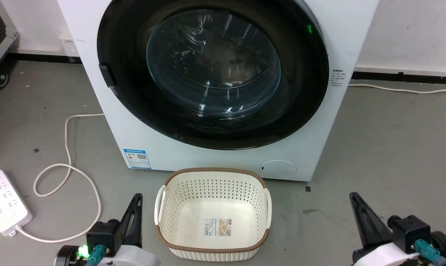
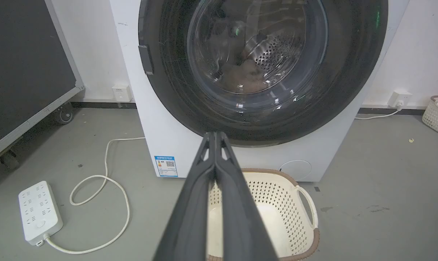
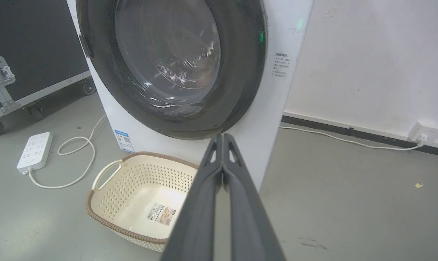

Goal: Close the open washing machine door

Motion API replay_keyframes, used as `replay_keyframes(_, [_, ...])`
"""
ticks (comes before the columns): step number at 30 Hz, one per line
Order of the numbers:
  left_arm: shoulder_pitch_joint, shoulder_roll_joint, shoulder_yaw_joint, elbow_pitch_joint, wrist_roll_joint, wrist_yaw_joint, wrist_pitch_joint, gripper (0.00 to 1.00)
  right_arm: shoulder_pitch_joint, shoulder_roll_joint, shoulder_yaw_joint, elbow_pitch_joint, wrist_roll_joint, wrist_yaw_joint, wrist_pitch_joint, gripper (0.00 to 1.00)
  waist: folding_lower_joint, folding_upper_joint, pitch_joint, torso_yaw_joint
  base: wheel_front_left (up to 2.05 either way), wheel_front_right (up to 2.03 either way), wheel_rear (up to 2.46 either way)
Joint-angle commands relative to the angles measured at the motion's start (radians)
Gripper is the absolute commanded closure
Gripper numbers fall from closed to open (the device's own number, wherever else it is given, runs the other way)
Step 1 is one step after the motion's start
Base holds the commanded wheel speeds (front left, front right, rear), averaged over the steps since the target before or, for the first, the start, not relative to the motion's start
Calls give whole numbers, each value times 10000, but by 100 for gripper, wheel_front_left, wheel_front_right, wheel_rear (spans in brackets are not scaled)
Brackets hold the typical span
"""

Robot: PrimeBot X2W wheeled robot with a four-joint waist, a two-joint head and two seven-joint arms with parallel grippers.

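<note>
Washing machine door (image 1: 213, 70) — closed flush.

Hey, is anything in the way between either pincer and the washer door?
Nothing visible does. The basket sits on the floor below the door, between the shut left pincer and right pincer, seemingly clear of a straight reach from either.

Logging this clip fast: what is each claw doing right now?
Left claw: closed, holding nothing.
Right claw: closed, holding nothing.
</note>
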Motion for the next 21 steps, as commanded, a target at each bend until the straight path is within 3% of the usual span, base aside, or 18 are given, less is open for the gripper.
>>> replay_keyframes(1, [-118,-3,33,-84,61,48,66,100,-195,35,14,-97,-46,-5,33,100,-1,-1,1,1,0,0,0])
replay_keyframes(21, [-179,-12,136,-295,253,146,455,100,-278,45,55,-222,-70,-7,384,100,-1,-1,18,7,0,0,0])
